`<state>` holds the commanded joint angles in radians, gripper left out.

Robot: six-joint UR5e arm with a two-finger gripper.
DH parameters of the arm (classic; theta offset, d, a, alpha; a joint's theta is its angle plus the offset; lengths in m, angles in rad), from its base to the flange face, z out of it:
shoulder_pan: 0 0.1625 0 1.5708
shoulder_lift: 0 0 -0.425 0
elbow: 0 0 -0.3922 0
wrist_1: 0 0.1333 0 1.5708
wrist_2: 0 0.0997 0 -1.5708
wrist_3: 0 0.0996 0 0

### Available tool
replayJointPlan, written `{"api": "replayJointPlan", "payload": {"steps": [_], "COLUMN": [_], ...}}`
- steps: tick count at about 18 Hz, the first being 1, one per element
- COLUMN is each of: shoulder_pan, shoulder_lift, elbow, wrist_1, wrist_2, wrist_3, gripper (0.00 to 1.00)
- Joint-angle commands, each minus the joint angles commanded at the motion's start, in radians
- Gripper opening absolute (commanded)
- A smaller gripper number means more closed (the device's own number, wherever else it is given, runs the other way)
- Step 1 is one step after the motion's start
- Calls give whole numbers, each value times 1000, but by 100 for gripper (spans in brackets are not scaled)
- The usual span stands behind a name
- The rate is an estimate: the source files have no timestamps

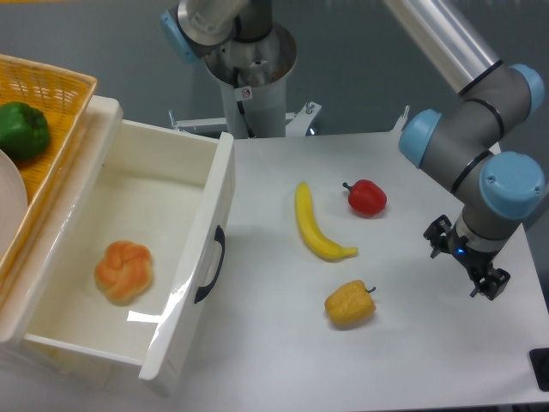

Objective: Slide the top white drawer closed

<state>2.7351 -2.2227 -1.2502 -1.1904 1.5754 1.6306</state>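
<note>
You see a white table (274, 343) before a grey wall. On it lie a banana (316, 225), a red pepper (367, 197) and a yellow pepper (349, 304). At the left the drawer (184, 257), glossy white with a black handle (211, 264), stands pulled out with a bun (124, 271) inside. The gripper (467, 268) hangs at the right, well apart; its fingers are apart.

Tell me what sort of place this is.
Probably a robotics lab test bench: an arm with its gripper over a white table, toy food such as a banana, and an open white drawer.
</note>
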Motion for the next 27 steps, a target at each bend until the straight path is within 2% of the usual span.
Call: {"api": "replayJointPlan", "payload": {"steps": [5,10,11,13,14,16,22,24,27], "shoulder_pan": [-5,-46,-48,-66,-67,-71,-61,-61,-67], "shoulder_lift": [9,29,32,37,38,54,118,127,121], "elbow": [-8,-2,5,6,3,-11,-78,-103,-106], "wrist_1": [3,6,15,95,106,106,107,109,124], "wrist_2": [-12,1,20,32,38,64,51,23,-37], "wrist_3": [2,-3,-2,0,0,3,-25,-70,-277], "gripper": [100,100,100,100,100,100,100,100,100]}}
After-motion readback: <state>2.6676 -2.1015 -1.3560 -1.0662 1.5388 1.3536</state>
